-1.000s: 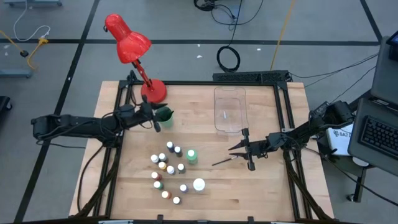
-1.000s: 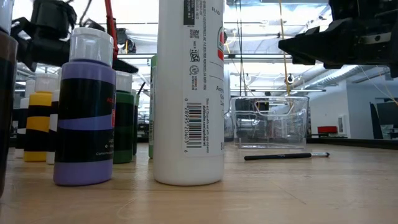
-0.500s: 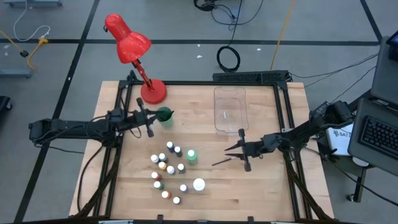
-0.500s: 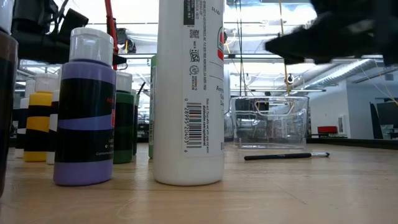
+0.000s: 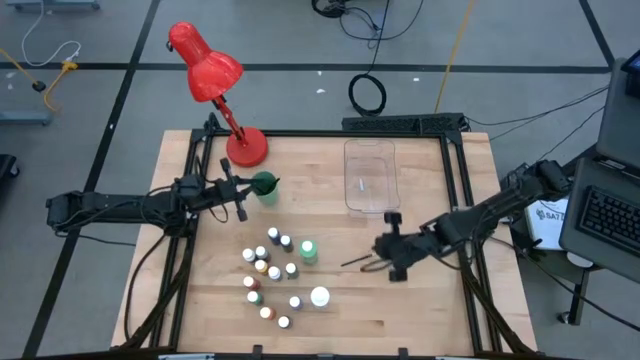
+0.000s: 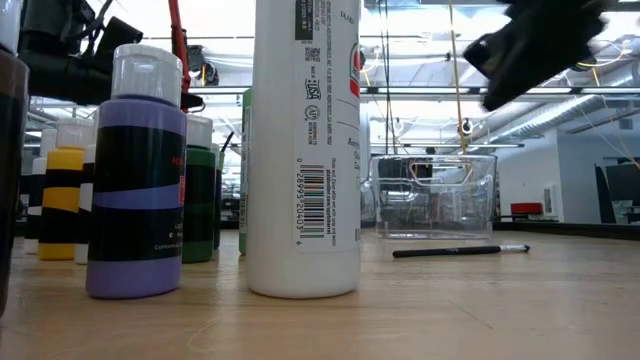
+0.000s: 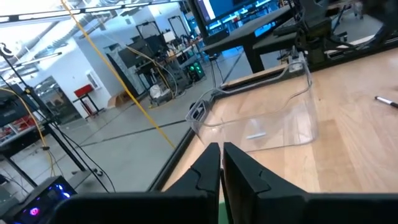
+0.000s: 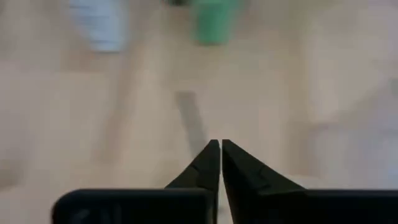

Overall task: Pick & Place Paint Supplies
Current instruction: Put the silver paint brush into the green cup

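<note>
Hovering above the paintbrush point(image 5: 357, 262), both jaws closed, empty.

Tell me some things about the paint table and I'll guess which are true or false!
1. The red lamp stands on the table's far left corner. True.
2. A paintbrush lies inside the clear bin. False: it lies on the wood in front of the bin.
3. The right gripper has its fingers shut. True.
4. The green cup sits among the little paint bottles. False: it stands apart, near the left gripper.
</note>
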Available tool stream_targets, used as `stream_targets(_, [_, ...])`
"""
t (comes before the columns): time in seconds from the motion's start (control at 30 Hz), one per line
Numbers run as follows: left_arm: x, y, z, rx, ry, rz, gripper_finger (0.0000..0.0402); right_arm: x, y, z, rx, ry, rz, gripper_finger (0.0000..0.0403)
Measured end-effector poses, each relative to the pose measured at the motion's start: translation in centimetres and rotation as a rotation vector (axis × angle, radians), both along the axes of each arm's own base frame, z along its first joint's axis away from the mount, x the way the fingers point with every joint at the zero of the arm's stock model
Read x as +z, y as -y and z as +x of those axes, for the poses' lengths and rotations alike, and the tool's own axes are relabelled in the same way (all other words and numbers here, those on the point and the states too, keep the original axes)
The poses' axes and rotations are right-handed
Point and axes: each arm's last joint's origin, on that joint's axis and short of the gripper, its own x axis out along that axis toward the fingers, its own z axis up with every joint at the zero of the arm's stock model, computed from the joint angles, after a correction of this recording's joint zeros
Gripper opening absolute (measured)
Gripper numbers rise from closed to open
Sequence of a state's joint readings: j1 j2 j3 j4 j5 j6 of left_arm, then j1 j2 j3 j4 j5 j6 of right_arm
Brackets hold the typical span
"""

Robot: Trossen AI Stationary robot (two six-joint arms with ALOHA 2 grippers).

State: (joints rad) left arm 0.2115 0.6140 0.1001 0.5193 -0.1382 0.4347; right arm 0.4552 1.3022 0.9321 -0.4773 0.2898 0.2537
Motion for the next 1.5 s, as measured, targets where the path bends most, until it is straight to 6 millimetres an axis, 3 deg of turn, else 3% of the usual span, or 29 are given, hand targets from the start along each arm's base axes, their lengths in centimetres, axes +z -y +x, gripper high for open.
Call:
stream_targets(0.17, [0.0,0.0,0.0,-0.007,0.000,0.000,0.0014,-2.1,-0.6,-1.2,-0.024,-0.085,0.077,0.0045])
stream_targets(0.43, [0.0,0.0,0.0,-0.008,0.001,-0.010,0.0012,-6.1,0.7,-2.2,-0.062,-0.087,0.082,0.0149])
stream_targets(0.57, [-0.1,0.0,0.0,-0.008,-0.009,-0.004,0.0022,-7.4,1.6,-2.7,-0.085,-0.124,0.043,0.0176])
stream_targets(1.2, [-0.1,0.0,0.0,-0.008,-0.015,0.000,0.0024,-10.5,3.0,-4.0,-0.020,-0.082,-0.021,0.0140])
stream_targets(1.5, [-0.1,0.0,0.0,-0.008,-0.013,-0.001,0.0024,-11.6,3.2,-4.4,0.027,0.050,-0.015,0.0120])
